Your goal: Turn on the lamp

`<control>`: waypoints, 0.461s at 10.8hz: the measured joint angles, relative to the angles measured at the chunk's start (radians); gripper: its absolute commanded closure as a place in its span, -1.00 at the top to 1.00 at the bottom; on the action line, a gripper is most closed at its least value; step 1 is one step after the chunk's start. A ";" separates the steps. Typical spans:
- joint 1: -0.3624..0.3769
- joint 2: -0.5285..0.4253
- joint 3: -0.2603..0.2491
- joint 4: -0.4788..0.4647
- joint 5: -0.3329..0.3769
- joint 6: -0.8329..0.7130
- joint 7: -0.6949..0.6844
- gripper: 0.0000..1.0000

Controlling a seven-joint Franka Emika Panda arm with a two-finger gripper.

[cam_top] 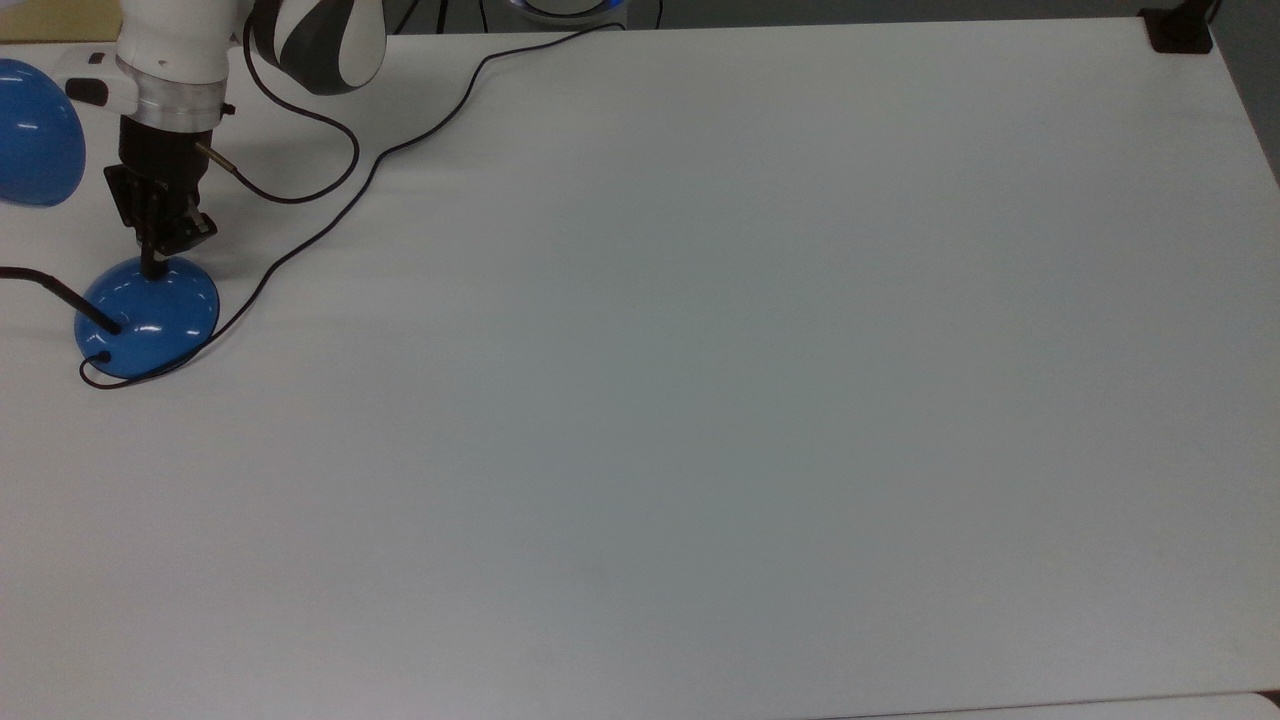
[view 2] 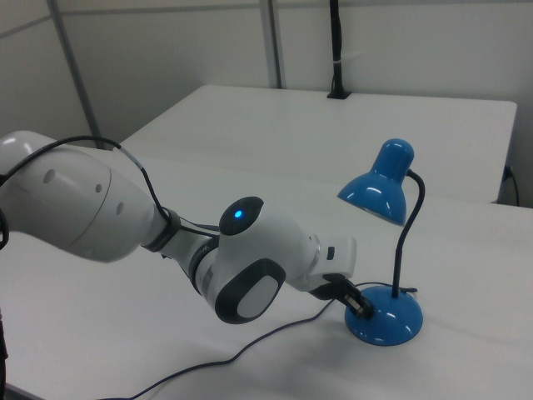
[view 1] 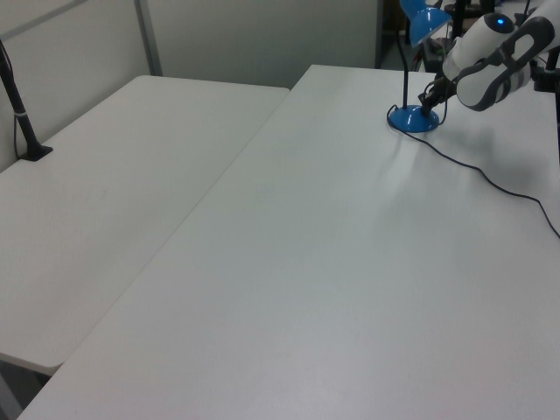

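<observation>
The lamp has a glossy blue dome base point(cam_top: 147, 318) near the top view's left edge. Its blue shade point(cam_top: 35, 135) hangs further up at that edge, and a black cord point(cam_top: 330, 215) loops off the base toward the table's back. My gripper point(cam_top: 152, 262) points down at the base's upper rim, its fingers together in one thin tip that touches or nearly touches the dome. In the right view the gripper point(view 2: 360, 307) sits against the left side of the base point(view 2: 385, 321), below the gooseneck point(view 2: 408, 237) and shade point(view 2: 376, 185). In the left view the gripper point(view 1: 427, 107) meets the base point(view 1: 414, 119).
A broad white table point(cam_top: 700, 400) spreads to the top view's right of the lamp. A black clamp point(cam_top: 1180, 30) sits at its top right corner. In the left view a second table point(view 1: 105, 175) adjoins, with a black post point(view 1: 22, 114). My arm point(view 2: 83, 208) looms large in the right view.
</observation>
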 measured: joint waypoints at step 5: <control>0.000 0.023 0.000 0.029 0.000 0.000 0.000 -1.00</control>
